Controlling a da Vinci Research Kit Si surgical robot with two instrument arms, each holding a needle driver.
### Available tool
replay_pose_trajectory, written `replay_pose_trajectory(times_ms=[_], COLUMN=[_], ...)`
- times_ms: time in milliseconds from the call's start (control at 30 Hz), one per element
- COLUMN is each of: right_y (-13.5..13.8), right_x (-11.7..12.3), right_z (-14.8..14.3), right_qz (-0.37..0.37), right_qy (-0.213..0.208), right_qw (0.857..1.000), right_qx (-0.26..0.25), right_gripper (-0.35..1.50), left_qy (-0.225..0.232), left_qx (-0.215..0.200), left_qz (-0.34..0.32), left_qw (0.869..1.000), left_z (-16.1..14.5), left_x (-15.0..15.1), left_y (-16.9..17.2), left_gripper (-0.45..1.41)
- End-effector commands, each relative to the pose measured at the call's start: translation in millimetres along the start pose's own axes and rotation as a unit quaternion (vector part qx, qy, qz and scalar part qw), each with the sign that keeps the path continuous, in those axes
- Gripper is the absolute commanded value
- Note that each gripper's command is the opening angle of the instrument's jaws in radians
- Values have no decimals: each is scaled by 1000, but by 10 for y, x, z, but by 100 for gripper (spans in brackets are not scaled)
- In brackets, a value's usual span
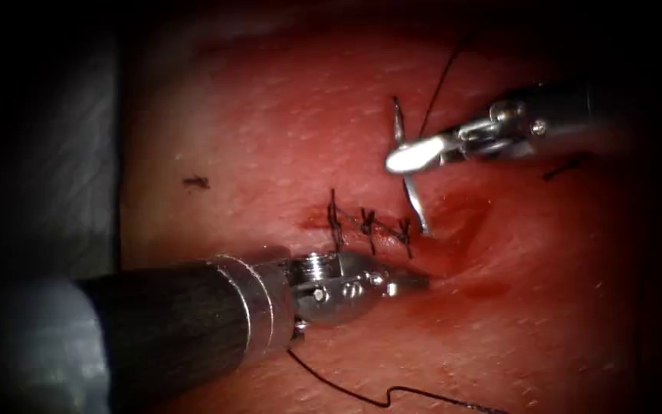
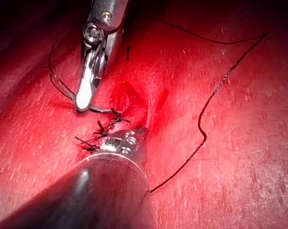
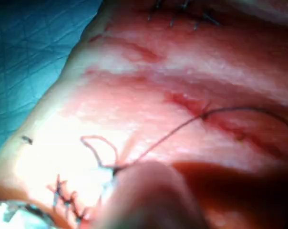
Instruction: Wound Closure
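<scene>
Red, wet tissue (image 1: 270, 123) as backdrop, w/ grey drape edge (image 1: 55, 153) at endoscope left and teal drape (image 3: 34, 43) in right wrist view.

Nearest: thread (image 1: 377, 397) lying loose in a wavy dark line on tissue below left tool. In left wrist view same thread (image 2: 206, 129) kinked across tissue, well apart from cut.

Next: left tool (image 1: 404, 284), dark shaft, silver wrist, tips just below the sutured stretch, at or close to tissue. Jaws closed or nearly so; cannot tell if gripping anything.

Behind it: cut (image 1: 377, 226) closed over a short run by three dark stitches (image 1: 367, 225), knots bristly, short ends upright. Right end of cut gaping, glossy red fluid (image 1: 469, 230) pooled there.

Farther: needle (image 1: 408, 172), thin, grey, curved, running up-down just right of last stitch; lower tip at cut's open end, at tissue surface, can't tell if in. Right tool (image 1: 408, 157) clamped on needle about mid-curve, jaws closed on it. Thread from behind right tool's jaws running up and away.

Far left: small loose thread scrap (image 1: 196, 182) on tissue.
</scene>
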Motion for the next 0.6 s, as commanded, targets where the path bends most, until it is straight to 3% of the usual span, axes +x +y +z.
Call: replay_pose_trajectory(times_ms=[33, 600], right_y=[7, 16], right_x=[-2, -16], right_z=[9, 8], right_qz=[1, 26], right_qy=[-3, -16], right_qw=[1000, 999], right_qx=[-5, -37], right_gripper=[-35, -35], left_qy=[0, 1], left_qx=[-1, -3], left_qz=[0, 0], left_qw=[1000, 1000], left_z=[9, 7], left_x=[-1, -1], left_y=[3, 2], left_gripper=[-45, -45])
